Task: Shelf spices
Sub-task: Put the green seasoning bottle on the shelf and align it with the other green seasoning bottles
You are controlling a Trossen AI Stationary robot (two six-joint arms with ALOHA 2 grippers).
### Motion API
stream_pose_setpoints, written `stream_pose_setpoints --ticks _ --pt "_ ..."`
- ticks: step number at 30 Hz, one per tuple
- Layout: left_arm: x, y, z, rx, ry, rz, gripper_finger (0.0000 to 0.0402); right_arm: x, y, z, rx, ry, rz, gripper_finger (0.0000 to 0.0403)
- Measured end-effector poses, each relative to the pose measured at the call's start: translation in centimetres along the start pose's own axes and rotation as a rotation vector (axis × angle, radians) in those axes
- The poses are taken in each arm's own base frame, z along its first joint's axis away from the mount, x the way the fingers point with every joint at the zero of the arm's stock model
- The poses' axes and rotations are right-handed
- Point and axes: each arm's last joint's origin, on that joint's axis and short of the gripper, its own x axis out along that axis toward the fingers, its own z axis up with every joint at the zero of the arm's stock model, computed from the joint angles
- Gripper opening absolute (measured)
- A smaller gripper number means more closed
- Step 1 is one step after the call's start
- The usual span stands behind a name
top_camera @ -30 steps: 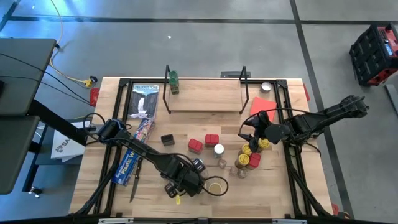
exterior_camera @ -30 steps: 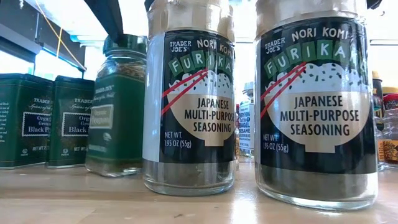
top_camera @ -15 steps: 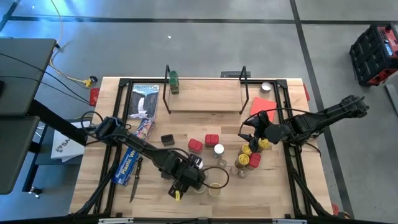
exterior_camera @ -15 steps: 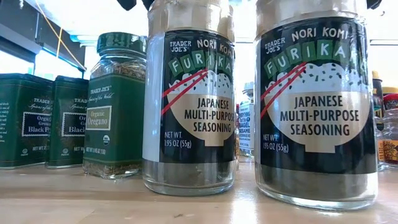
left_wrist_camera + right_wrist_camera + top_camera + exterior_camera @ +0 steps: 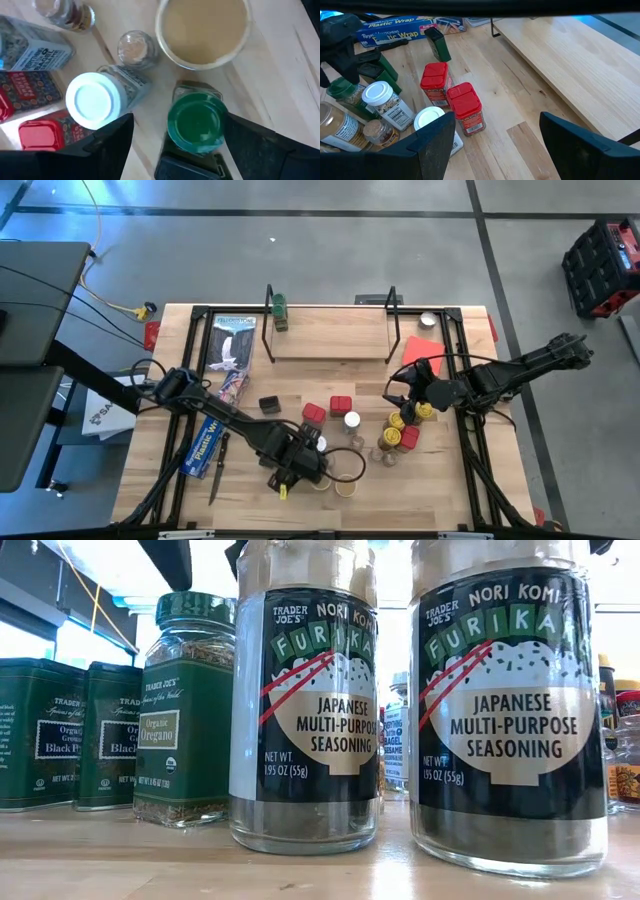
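A green-lidded oregano jar [image 5: 196,122] [image 5: 185,710] stands upright on its base on the table near the front edge. My left gripper [image 5: 178,120] [image 5: 300,463] hangs over it, pointing down and open; its fingers stand on either side of the lid, apart from it. Beside it are a white-lidded jar [image 5: 90,100], a tiny clear jar [image 5: 134,47] and a tan-lidded jar [image 5: 202,30]. The shelf [image 5: 330,335] stands at the far edge with one green jar [image 5: 279,311] on its left end. My right gripper [image 5: 496,120] [image 5: 402,395] waits open above the table's right side.
Red square tins [image 5: 327,410] [image 5: 450,95] stand mid-table, and yellow- and red-lidded jars [image 5: 400,435] cluster under my right gripper. A blue plastic-wrap box [image 5: 210,435] lies at the left. Two dark green tins [image 5: 60,730] stand left of the oregano jar. A red card [image 5: 420,348] lies flat by the shelf.
My left gripper has rolled about its own axis, opened and let go of the green-lidded jar. The jar was tilted under the fingers and now stands upright on the table with its label facing the low camera.
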Motion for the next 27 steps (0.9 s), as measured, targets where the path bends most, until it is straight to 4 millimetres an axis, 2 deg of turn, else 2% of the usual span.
stream_pose_setpoints --ticks 4,10,15,20,27 --pt "0.4 -0.2 0.1 0.007 0.003 -0.064 0.0296 0.0 0.0 0.0 0.000 0.001 0.000 0.0284" --pt "0.5 -0.2 0.1 0.007 0.003 -0.056 0.0296 0.0 0.0 0.0 0.000 0.001 0.000 0.0284" --pt "1.7 0.1 -0.8 -0.011 0.056 -0.074 0.0296 0.0 0.0 0.0 0.000 0.000 0.000 0.0284" --pt "1.9 0.3 -0.8 -0.019 0.053 -0.047 0.0296 0.0 0.0 0.0 -0.001 0.001 0.000 0.0284" --pt "1.8 0.1 -0.4 -0.012 0.022 -0.044 0.0275 0.0 0.0 0.0 -0.001 0.001 0.000 0.0284"
